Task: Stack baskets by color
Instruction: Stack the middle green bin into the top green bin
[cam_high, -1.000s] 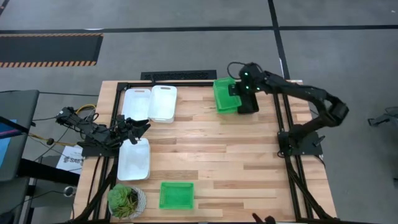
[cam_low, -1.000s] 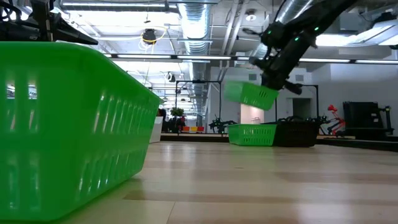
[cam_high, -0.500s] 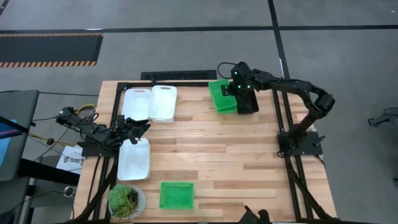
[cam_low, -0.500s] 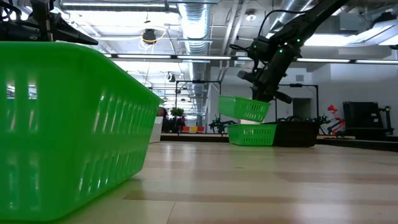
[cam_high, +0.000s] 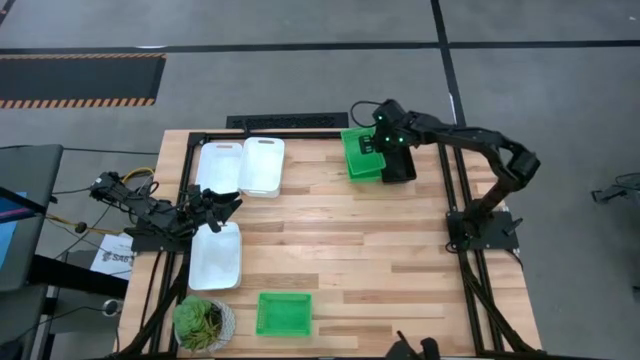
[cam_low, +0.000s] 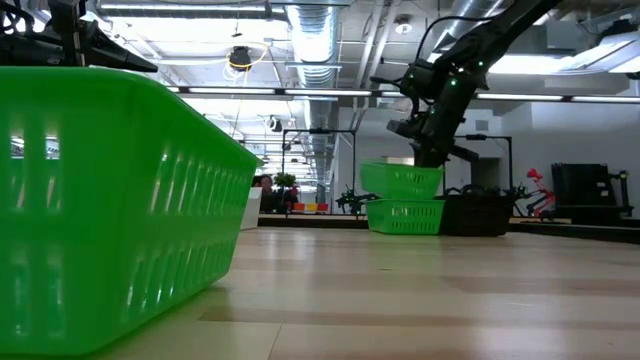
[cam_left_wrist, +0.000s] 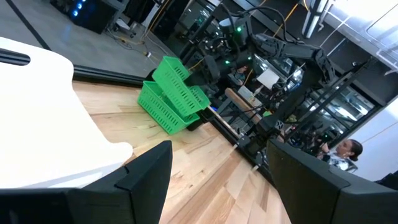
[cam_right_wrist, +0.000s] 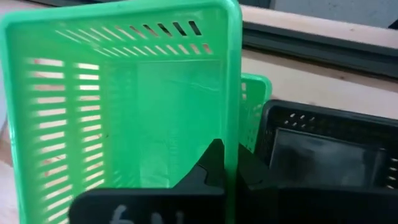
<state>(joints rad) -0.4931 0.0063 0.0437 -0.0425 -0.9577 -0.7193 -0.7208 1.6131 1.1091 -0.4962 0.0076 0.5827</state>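
Note:
My right gripper (cam_high: 380, 150) is shut on a green basket (cam_high: 360, 153) at the table's far right. It holds the basket just over a second green basket (cam_low: 405, 216), beside a black basket (cam_high: 400, 167). Whether the two green baskets touch, I cannot tell. A third green basket (cam_high: 284, 313) lies flat at the near edge. Two white baskets (cam_high: 242, 166) lie side by side at the far left, and a third (cam_high: 216, 255) lies nearer. My left gripper (cam_left_wrist: 227, 180) waits open at the table's left edge, above that third white basket. My right gripper pinches the rim of the green basket's long wall (cam_right_wrist: 234, 134) on the side toward the black basket. One finger (cam_right_wrist: 213, 165) is inside the basket and the other outside. The fingers slant down from above. The basket sits nearly level, open side up, over the lower green basket.
A round potted plant (cam_high: 203, 323) stands at the near left corner. A black metal frame (cam_high: 455, 190) runs along the table's edges. The bare wooden middle of the table (cam_high: 340, 240) is free.
My right gripper has come down and a little toward the table's left edge with the green basket. The basket was tilted and well above the lower green basket. It now sits nearly level, right over that basket.

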